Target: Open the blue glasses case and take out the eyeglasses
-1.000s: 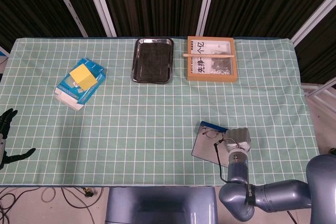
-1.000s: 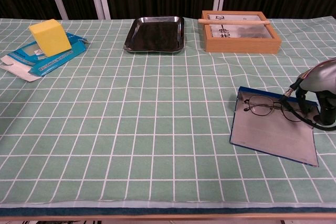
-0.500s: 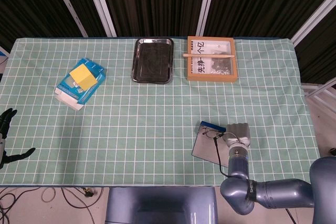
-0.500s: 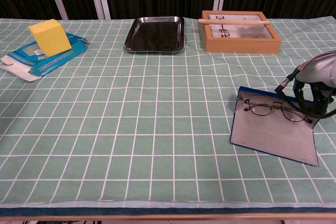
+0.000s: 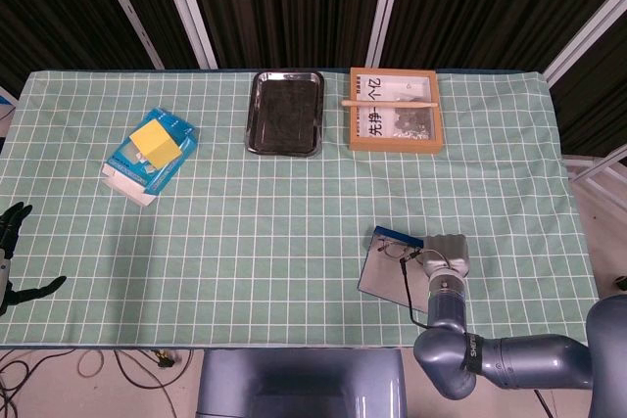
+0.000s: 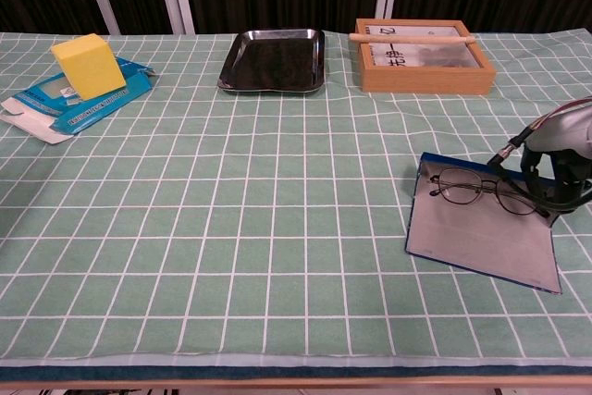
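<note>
Risk of the eyeglasses (image 6: 481, 190) sliding off or a thin arm bending, should the right hand (image 6: 558, 166) pinch the frame off-centre or drag it across the lining. Blue glasses case (image 6: 481, 228) already open, lying flat toward four o'clock on the counter (image 6: 277, 182): grey inside, blue rim, thin dark wire spectacles resting across its far edge. Right hand touching their right end; actual grip impossible to tell. Left hand (image 5: 12, 252) at nine o'clock, fingers spread, empty.
</note>
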